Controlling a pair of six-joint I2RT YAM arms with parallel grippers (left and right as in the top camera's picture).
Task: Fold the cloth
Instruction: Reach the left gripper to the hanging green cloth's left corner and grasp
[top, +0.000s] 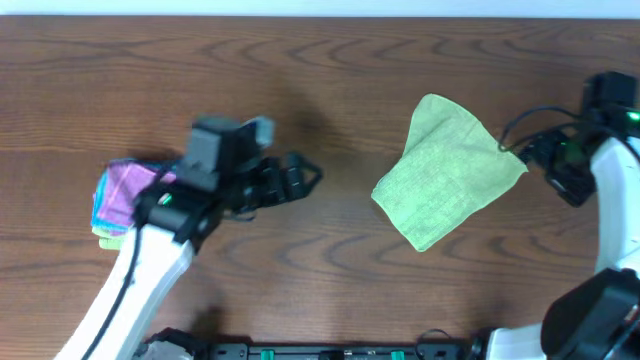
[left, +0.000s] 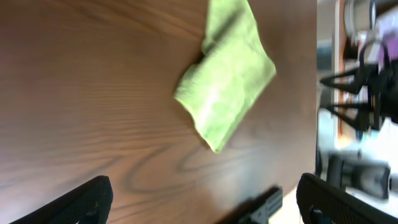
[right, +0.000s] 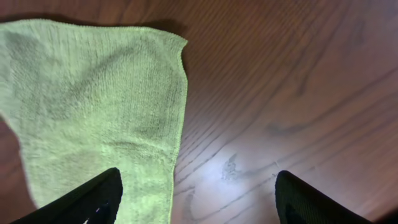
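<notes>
Nearest the lens, the right gripper (right: 198, 180) was spread wide, its two dark fingers far apart and nothing clamped between them. The cloth (right: 93, 99) lay on the table (right: 292, 93) directly beneath and ahead of this gripper, and one hemmed edge of the cloth ran down between the fingers, close to the one at picture left; contact could not be confirmed. From overhead, the right gripper (top: 522, 152) stood at the right-hand corner of the cloth (top: 445, 175), with the right arm (top: 620, 200) bent back from that corner. The left gripper (top: 300, 178) pointed toward the cloth but stood well apart from it, bare wood between them. In the left wrist view the left gripper (left: 205, 190) was likewise fully spread and held nothing, with the cloth (left: 227, 81) far beyond its fingertips. The left arm (top: 150, 270) reached in high, partly covering a stack of folded cloths (top: 122, 195) on the side farthest from the cloth. The cloth was lime green, finely ribbed, lying mostly flat with an irregular four-cornered outline, turned corner-on rather than square to the table edge.
</notes>
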